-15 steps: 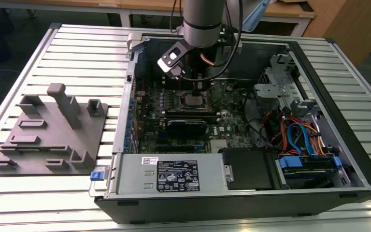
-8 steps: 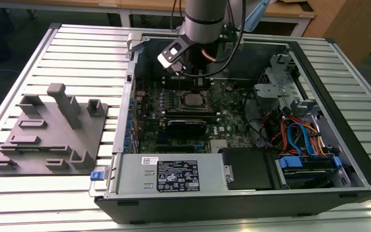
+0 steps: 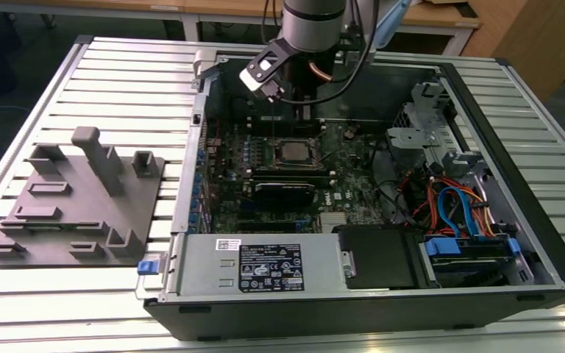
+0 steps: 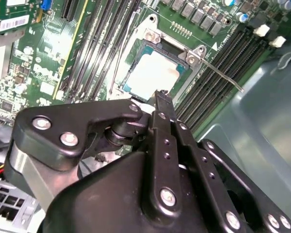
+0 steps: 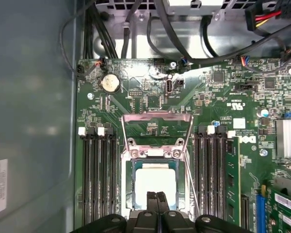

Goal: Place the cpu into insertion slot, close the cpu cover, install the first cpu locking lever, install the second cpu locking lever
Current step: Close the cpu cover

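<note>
A robotics lab or test workshop is indicated: an opened computer case (image 3: 361, 309) is laid on a slatted aluminium bench (image 3: 115, 81), a grey fixture plate (image 3: 67, 228) with moulded holders is set beside it, a robot arm (image 3: 312, 26) is seen above, and wooden desks (image 3: 233, 9) are glimpsed behind.

Slatted metal table (image 3: 115, 73), open computer case (image 3: 361, 323) on it, grey fixture plate (image 3: 71, 202) alongside
</note>
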Controlling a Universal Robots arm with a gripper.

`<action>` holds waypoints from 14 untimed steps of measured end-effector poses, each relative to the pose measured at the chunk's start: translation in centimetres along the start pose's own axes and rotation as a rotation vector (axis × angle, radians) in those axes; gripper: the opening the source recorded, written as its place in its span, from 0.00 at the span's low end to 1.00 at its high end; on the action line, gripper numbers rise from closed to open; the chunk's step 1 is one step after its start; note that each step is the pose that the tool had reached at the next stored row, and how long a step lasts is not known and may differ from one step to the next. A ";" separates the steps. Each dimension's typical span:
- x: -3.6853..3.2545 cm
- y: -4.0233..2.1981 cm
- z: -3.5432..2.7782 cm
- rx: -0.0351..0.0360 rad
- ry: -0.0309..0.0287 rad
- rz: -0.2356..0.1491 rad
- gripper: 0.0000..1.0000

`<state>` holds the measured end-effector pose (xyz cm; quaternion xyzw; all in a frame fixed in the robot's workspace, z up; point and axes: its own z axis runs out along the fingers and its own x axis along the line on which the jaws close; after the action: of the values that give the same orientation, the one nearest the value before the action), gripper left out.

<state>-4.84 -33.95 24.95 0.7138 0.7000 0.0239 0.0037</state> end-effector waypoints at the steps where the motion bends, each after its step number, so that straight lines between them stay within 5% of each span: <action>1: 0.00 0.00 -0.11 0.0000 0.0001 0.000 0.11; 14: 0.01 0.07 -0.32 0.0001 0.0001 0.000 0.11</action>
<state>-4.78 -33.95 25.27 0.7137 0.7000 0.0239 0.0036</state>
